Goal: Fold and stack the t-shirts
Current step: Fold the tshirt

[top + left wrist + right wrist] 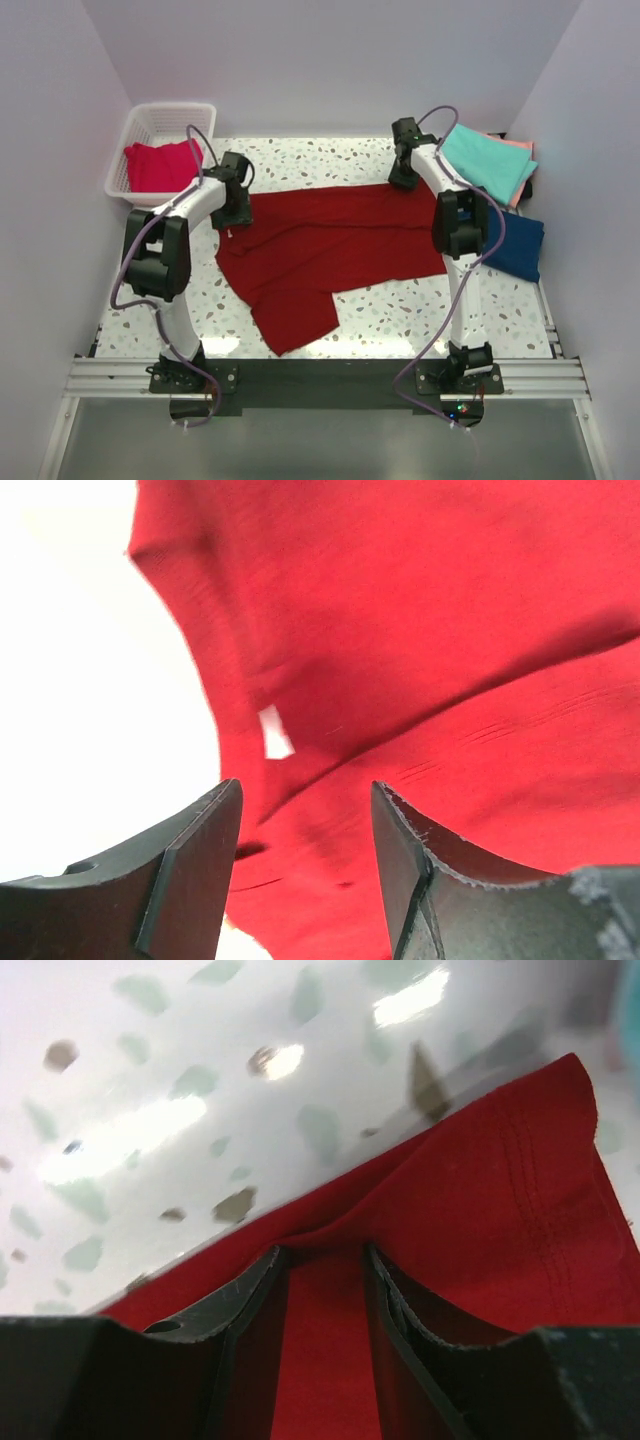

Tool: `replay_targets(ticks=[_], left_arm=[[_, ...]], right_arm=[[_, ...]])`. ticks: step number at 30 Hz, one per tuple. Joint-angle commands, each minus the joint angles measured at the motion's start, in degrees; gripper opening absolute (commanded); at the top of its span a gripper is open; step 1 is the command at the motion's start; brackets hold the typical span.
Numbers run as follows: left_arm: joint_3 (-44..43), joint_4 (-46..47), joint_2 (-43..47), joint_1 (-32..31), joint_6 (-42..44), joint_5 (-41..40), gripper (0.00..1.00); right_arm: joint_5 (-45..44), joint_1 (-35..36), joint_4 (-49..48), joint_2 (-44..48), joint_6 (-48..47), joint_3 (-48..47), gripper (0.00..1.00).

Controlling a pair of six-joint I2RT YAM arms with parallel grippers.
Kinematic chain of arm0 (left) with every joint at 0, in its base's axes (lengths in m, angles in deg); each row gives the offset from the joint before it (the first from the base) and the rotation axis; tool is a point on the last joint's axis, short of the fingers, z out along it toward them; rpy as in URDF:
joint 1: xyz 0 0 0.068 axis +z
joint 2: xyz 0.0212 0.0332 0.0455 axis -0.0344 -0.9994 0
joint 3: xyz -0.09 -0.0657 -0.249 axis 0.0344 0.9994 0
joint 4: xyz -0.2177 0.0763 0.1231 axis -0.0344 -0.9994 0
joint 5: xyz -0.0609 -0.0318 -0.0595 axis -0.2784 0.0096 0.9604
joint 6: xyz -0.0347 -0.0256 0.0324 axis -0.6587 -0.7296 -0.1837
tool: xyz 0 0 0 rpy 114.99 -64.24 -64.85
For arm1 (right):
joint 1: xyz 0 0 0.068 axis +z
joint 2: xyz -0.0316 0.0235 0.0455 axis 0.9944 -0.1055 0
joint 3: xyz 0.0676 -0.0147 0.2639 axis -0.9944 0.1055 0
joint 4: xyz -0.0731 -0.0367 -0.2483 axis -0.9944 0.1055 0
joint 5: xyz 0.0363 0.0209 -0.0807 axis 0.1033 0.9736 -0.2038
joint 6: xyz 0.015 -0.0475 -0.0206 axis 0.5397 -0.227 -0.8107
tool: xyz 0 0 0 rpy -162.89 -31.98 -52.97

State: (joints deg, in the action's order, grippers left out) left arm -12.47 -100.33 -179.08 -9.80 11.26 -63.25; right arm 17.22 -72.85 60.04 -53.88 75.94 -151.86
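Big dark red shirt (330, 250) is lying across the middle of the tabletop (400, 315). It's mostly flat but rumpled, with one part trailing toward the near edge. Left gripper (305, 800) is over the shirt's left end, jaws spread with nothing in them, just red cloth underneath. Right gripper (325, 1255) is down at the shirt's far edge. Its jaws are apart too, straddling the hem, and the cloth is puckered up a bit right at the tips.

Other shirts: pinkish-red one (160, 165) is in the basket (127, 140) at the far left corner. Teal (490, 160) sits on top of salmon (524, 152) at the far right corner. Navy (515, 245) is just nearer, along the right edge.
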Motion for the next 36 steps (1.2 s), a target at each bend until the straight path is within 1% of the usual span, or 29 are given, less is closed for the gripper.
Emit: replay_targets(ticks=[1, 3, 4, 7, 9, 11, 12, 13, 14, 15, 16, 17, 18, 20, 25, 27, 31, 33, 34, 35, 36], left_arm=[[-4.07, 2.25, -2.27, -0.18, 1.73, 2.28, 0.60], [-6.09, 2.95, -3.68, -0.27, 1.73, 3.16, 0.60], [-6.71, 3.57, -4.99, -0.27, 1.47, 4.12, 0.60], [-9.60, 6.82, -7.63, -0.18, 0.85, 6.58, 0.61], [-12.24, 9.10, -9.56, -0.10, 0.50, 6.94, 0.61], [-15.13, 11.21, -11.15, -0.10, 0.67, 6.95, 0.63], [-16.54, 11.39, -13.50, -0.01, 0.85, 6.68, 0.64], [-18.30, 11.05, -15.09, -0.01, 1.02, 5.64, 0.66], [-23.01, 8.43, -16.94, 0.08, 0.67, 4.76, 0.66], [-25.58, 6.75, -21.39, 0.34, 0.67, 4.22, 0.66], [-28.05, 3.69, -23.35, 0.43, 0.41, 3.61, 0.66], [-32.51, 2.09, -25.37, 0.69, 0.06, 2.99, 0.66], [-34.21, 0.95, -28.44, 0.70, -0.12, 2.64, 0.66], [-37.37, -1.17, -30.57, 0.87, -0.82, 1.50, 0.66], [-40.02, -1.26, -33.47, 1.13, -1.00, -0.25, 0.67], [-42.65, -0.91, -35.05, 1.57, -0.65, -0.88, 0.67], [-46.61, 2.07, -36.82, 1.84, 1.02, -1.32, 0.67], [-46.53, 4.61, -35.60, 1.84, 2.16, 0.42, 0.67], [-45.74, 8.28, -34.89, 1.84, 3.91, 0.61, 0.69], [-43.82, 10.06, -33.49, 1.84, 4.36, 0.70, 0.76], [-43.37, 11.64, -33.22, 1.93, 5.06, 1.92, 0.80]], right_arm=[[-5.70, -3.27, 1.98, -4.16, 0.20, -2.37, 0.40], [-4.83, -3.36, 0.93, -4.17, -0.32, -2.81, 0.40], [-2.74, -3.18, -0.21, -3.82, -0.41, -2.29, 0.39], [0.79, -2.40, -9.32, 0.56, -1.55, 3.06, 0.38], [0.98, -1.08, -12.16, 4.43, -3.48, 5.44, 0.39], [0.98, -0.02, -13.57, 6.89, -5.15, 5.19, 0.39], [1.06, 1.20, -13.84, 7.51, -6.73, 4.49, 0.39], [1.15, 1.91, -13.84, 8.04, -7.53, 4.05, 0.40], [1.15, 2.52, -13.75, 8.74, -8.23, 3.61, 0.40], [1.15, 3.66, -13.75, 9.79, -9.37, 2.82, 0.40], [1.33, 4.20, -13.49, 10.33, -9.90, 2.38, 0.40], [1.41, 4.81, -13.32, 10.85, -10.26, 2.11, 0.40], [1.68, 5.69, -13.23, 12.08, -10.69, 1.85, 0.40], [2.12, 6.66, -12.96, 13.23, -11.22, 1.85, 0.40], [3.96, 8.07, -13.05, 17.35, -10.96, 3.95, 0.40], [5.10, 8.24, -13.14, 18.06, -10.96, 4.65, 0.40], [8.26, 8.86, -12.44, 17.89, -11.05, 4.31, 0.41], [9.06, 9.38, -11.47, 17.19, -10.61, 3.61, 0.41], [9.50, 9.47, -10.95, 17.10, -10.35, 3.60, 0.41], [10.11, 9.65, -10.85, 17.19, -10.00, 4.21, 0.41], [10.38, 9.91, -10.85, 17.45, -9.56, 4.74, 0.41]])
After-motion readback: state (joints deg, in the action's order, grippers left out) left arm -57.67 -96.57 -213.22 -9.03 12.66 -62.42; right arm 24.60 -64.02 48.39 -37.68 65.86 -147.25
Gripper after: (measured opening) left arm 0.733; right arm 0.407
